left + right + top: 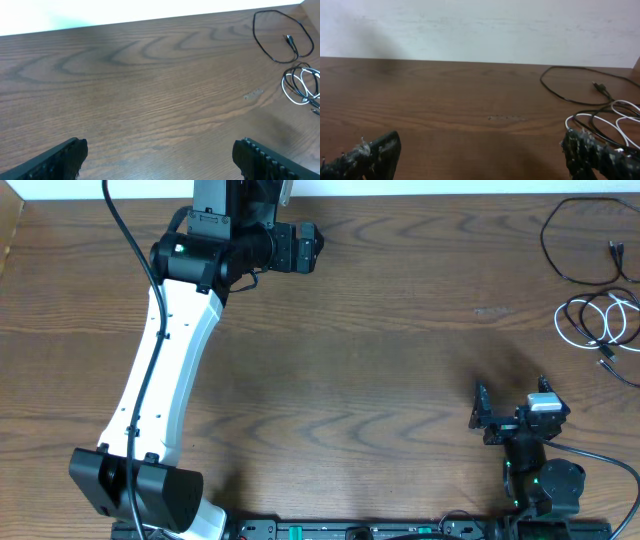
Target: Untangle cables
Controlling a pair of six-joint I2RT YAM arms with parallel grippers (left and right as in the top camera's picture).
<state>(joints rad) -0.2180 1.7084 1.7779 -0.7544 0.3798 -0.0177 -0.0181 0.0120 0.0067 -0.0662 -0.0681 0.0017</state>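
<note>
Right end effector (481, 415) at near right of worktop (350, 360): fingers spread wide, holding nothing, probably staged for a first pick. Beyond it, by the right edge, the white cable (560, 320) lies coiled with a black strand crossing through it. Farther back, the black cable (254, 31) forms an open loop. Farthest, left of centre, left end effector (314, 248): released, empty, well apart from both cords, so idle, I judge.

The black cable (289, 39) lies looped just beyond the coiled white cable (285, 86).
</note>
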